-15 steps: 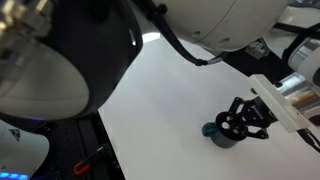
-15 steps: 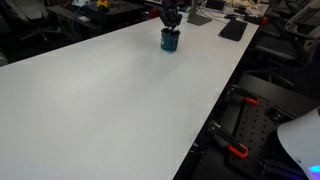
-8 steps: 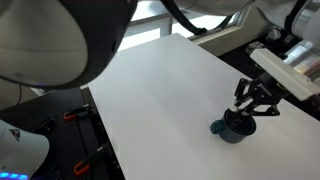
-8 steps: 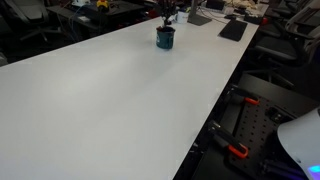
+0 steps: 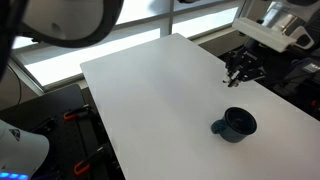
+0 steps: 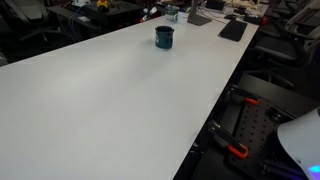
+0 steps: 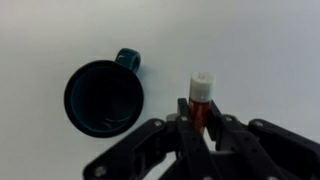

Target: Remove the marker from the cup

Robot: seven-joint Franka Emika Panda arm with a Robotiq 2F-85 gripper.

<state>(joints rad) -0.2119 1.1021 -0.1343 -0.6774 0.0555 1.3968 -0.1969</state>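
The cup (image 7: 104,99) is a dark blue-grey mug with a stubby handle; it stands empty on the white table and shows in both exterior views (image 5: 236,124) (image 6: 164,37). My gripper (image 7: 200,122) is shut on the marker (image 7: 201,96), which has a reddish body and a pale end pointing down at the table, to the right of the cup in the wrist view. In an exterior view the gripper (image 5: 244,70) hangs well above the table, up and behind the cup. The marker is too small to make out in the exterior views.
The white table (image 5: 150,90) fills most of both exterior views. Its edge (image 6: 215,110) meets a black pegboard platform with clamps and cables. Dark flat items (image 6: 233,29) lie at the table's far end beyond the cup.
My gripper has risen from the cup's mouth with the marker in it and moved up and away. The cup stays put, now empty.
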